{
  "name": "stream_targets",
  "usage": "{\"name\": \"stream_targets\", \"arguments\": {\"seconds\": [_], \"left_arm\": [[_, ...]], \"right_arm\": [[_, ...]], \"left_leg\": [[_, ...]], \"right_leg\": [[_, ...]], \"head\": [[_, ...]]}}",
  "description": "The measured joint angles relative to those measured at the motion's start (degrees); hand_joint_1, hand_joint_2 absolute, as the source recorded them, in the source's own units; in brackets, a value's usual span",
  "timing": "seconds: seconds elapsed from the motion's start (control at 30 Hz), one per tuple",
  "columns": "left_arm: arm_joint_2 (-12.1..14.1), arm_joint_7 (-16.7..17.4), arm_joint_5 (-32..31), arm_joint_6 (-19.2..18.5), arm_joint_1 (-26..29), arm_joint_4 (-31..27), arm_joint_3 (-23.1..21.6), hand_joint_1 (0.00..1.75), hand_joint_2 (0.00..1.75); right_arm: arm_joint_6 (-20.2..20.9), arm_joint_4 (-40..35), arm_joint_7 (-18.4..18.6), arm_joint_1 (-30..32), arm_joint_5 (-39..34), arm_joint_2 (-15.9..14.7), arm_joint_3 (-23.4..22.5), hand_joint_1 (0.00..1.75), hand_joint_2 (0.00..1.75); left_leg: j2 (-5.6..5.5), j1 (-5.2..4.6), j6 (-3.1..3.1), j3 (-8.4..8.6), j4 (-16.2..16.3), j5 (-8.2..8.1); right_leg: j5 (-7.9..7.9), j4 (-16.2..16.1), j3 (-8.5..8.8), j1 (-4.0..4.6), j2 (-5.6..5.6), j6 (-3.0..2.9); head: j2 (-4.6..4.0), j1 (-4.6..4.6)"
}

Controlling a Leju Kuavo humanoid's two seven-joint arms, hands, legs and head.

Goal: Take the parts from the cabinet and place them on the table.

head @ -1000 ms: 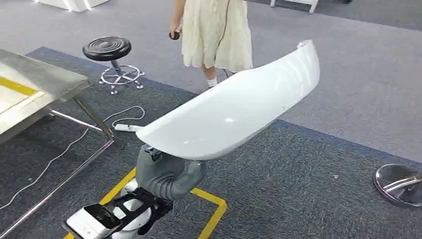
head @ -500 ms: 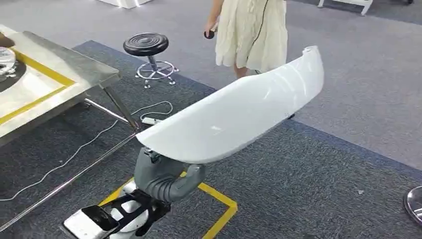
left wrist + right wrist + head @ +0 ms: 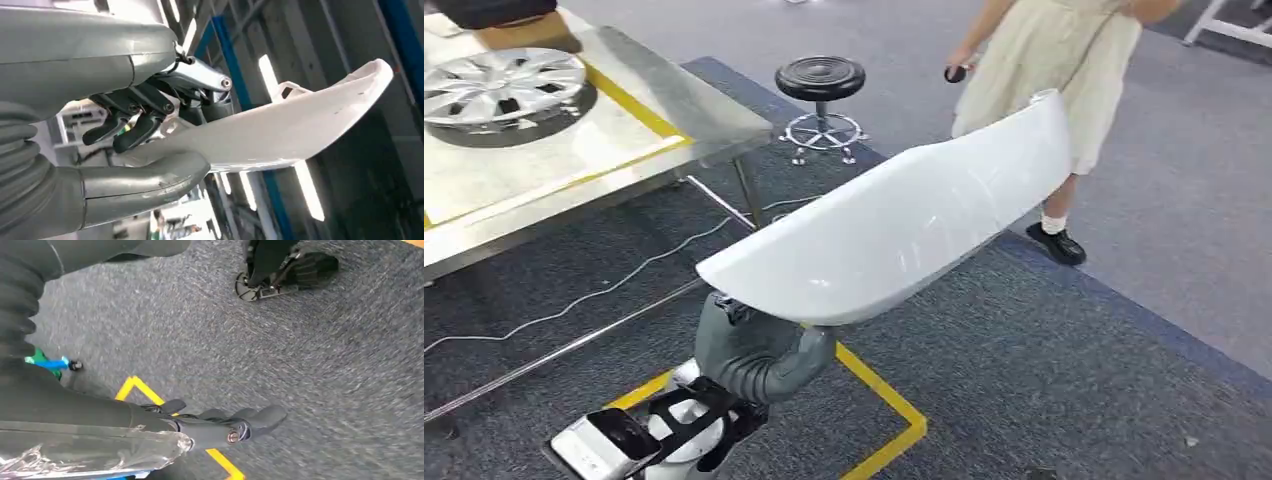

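White, long, curved glossy plastic body panel [image 3: 894, 235] is held up in the air by the left hand [image 3: 759, 350], gripped at its lower near end, so that the part slants up and away over the dark grey carpet floor [image 3: 1044, 370] toward the far right. In the left wrist view the thick grey thumb [image 3: 145, 180] presses under the panel's [image 3: 280, 135] edge while the dark fingers [image 3: 135, 132] curl over the other face, so the hand [image 3: 150, 150] is clamped on the part. The panel is well apart from the steel-topped surface [image 3: 704, 115], which stands to the far left with yellow tape lines across its top and a silver spoked wheel cover [image 3: 499, 85] lying flat on a dark round mat.

The right hand [image 3: 220, 422] hangs low over the carpet near a yellow tape line [image 3: 135, 387], its dark fingers loosely curled with nothing between them.

Beyond the panel a person in a pale cream dress [image 3: 1054, 60] stands on the grey floor, holding a small dark object. A black round stool on a chrome base [image 3: 820, 90] stands between the person and the surface. A white cable [image 3: 604, 290] trails over the carpet under the surface, and yellow tape [image 3: 884, 385] marks a corner on the floor just beside the left arm.
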Motion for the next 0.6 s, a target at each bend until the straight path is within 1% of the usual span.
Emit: {"name": "stream_targets", "arguments": {"seconds": [0.03,0.07,0.1,0.13,0.17,0.2,0.23,0.27,0.3,0.33,0.37,0.4,0.43,0.47,0.5,0.53,0.57,0.6], "left_arm": [[0.00,0.00,0.05,-0.11,0.08,0.00,0.00,1.62,1.75],[0.00,0.00,0.07,-0.20,0.09,0.00,0.02,1.62,1.75],[0.00,0.00,0.07,-0.26,0.09,0.00,0.02,1.62,1.75],[0.00,0.00,0.07,-0.31,0.09,0.00,0.02,1.62,1.75],[0.00,0.00,0.07,-0.31,0.09,0.00,0.02,1.62,1.75],[0.00,0.00,0.07,-0.31,0.09,0.00,0.00,1.62,1.75],[0.00,0.00,0.07,-0.29,0.09,0.00,0.02,1.62,1.75],[-0.02,0.00,0.13,-0.29,0.04,0.00,0.00,1.62,1.75],[0.00,0.00,0.20,-0.29,0.06,0.00,0.02,1.62,1.75],[0.00,0.00,0.22,-0.29,0.11,0.00,0.07,1.62,1.75],[0.02,0.00,0.24,-0.26,0.12,0.00,0.13,1.62,1.75],[0.02,0.00,0.24,-0.26,0.15,0.00,0.18,1.62,1.75],[0.00,0.00,0.26,-0.24,0.01,0.00,0.20,1.62,1.75],[0.00,0.00,0.29,-0.22,-0.09,0.00,0.20,1.62,1.75],[0.00,0.00,0.29,-0.22,-0.07,0.00,0.20,1.62,1.75],[0.02,0.00,0.29,-0.22,0.01,0.00,0.20,1.62,1.75],[0.07,0.00,0.31,-0.22,0.07,0.00,0.20,1.62,1.75],[0.09,0.00,0.31,-0.22,0.15,0.00,0.22,1.62,1.75]], "right_arm": [[-0.02,0.00,0.00,0.13,0.00,-0.04,-0.02,0.00,1.75],[-0.04,0.00,0.00,0.24,-0.04,-0.07,-0.07,0.00,1.75],[-0.04,0.00,-0.02,0.24,-0.07,-0.09,-0.13,0.00,1.75],[-0.04,0.00,0.00,0.18,-0.02,-0.15,-0.18,0.00,1.75],[-0.11,0.00,0.02,0.13,0.07,-0.20,-0.17,0.00,1.75],[-0.15,0.00,0.11,0.14,0.18,-0.20,-0.17,0.00,1.75],[-0.17,0.02,0.20,0.19,0.20,-0.20,-0.20,0.00,1.75],[-0.20,0.02,0.24,0.17,0.20,-0.15,-0.20,0.00,1.75],[-0.20,0.02,0.24,0.12,0.24,-0.15,-0.17,0.00,1.75],[-0.20,0.02,0.33,0.10,0.24,-0.17,-0.20,0.00,1.75],[-0.28,0.00,0.33,0.09,0.24,-0.20,-0.24,0.00,1.75],[-0.26,0.00,0.33,0.00,0.24,-0.17,-0.26,0.00,1.75],[-0.26,0.00,0.26,-0.04,0.26,-0.17,-0.26,0.00,1.75],[-0.28,0.00,0.24,0.02,0.26,-0.20,-0.26,0.00,1.75],[-0.28,0.00,0.26,0.17,0.26,-0.20,-0.26,0.00,1.75],[-0.33,-0.02,0.26,0.35,0.26,-0.22,-0.26,0.00,1.75],[-0.33,0.00,0.26,0.41,0.26,-0.24,-0.26,0.00,1.75],[-0.33,0.00,0.26,0.36,0.26,-0.24,-0.26,0.00,1.75]], "left_leg": [[-0.89,0.00,0.04,0.00,0.01,0.01],[-1.72,0.00,0.04,0.04,0.02,0.01],[-2.59,0.03,0.03,0.10,0.06,0.01],[-3.56,0.14,-0.06,0.21,0.12,0.00],[-4.42,0.32,-0.24,0.35,0.18,-0.05],[-5.17,0.45,-0.57,0.41,0.33,-0.18],[-5.87,0.18,-1.03,0.15,0.58,-0.26],[-6.60,0.23,-1.22,-0.37,1.04,-0.19],[-7.10,0.37,-1.57,-0.60,0.71,0.13],[-7.80,0.61,-1.99,-0.73,0.52,0.41],[-8.47,0.70,-2.31,-0.87,0.41,0.51],[-6.95,0.63,-2.49,-1.02,0.71,0.15],[-3.59,0.21,-2.83,-1.74,2.23,-1.11],[-1.71,0.24,-3.08,-3.46,5.65,-3.21],[-0.83,0.30,-3.21,-5.78,10.33,-5.51],[-0.42,0.37,-3.29,-8.39,15.54,-7.52],[-0.35,0.43,-3.33,-9.94,18.47,-8.08],[-0.33,0.44,-3.29,-9.88,18.32,-7.13]], "right_leg": [[-1.49,4.24,-2.27,0.00,0.18,0.11],[-1.57,6.14,-3.53,0.00,0.23,0.10],[-0.27,5.36,-3.53,-0.01,0.25,0.09],[2.40,1.78,-2.11,-0.09,0.40,0.08],[5.40,-3.50,0.26,-0.27,1.01,0.16],[7.91,-8.81,2.69,-0.74,3.12,0.59],[7.32,-10.95,3.73,-1.34,6.77,0.97],[7.16,-11.72,4.18,-1.49,6.96,0.44],[7.19,-11.60,3.99,-1.32,6.17,0.08],[7.26,-11.44,3.94,-1.05,5.71,-0.36],[7.39,-11.57,4.00,-0.97,4.93,-0.77],[7.60,-11.90,4.17,-1.22,3.92,-1.33],[7.58,-12.05,4.27,-1.13,3.41,-1.79],[7.52,-12.05,4.27,-0.98,2.61,-1.99],[7.43,-12.05,4.27,-0.85,1.67,-2.12],[7.34,-12.05,4.26,-0.76,0.51,-2.26],[7.29,-12.04,4.26,-0.69,-0.46,-2.30],[7.20,-12.04,4.35,-0.64,-1.35,-2.31]], "head": [[0.00,0.07],[0.00,0.04],[0.00,0.04],[0.00,0.04],[0.00,0.02],[0.00,0.07],[0.00,0.11],[0.00,0.15],[0.00,0.11],[0.00,0.15],[0.00,0.15],[0.00,0.24],[0.00,-0.49],[0.00,-0.85],[0.00,-0.76],[0.00,-0.83],[0.00,-0.81],[0.00,-0.81]]}}
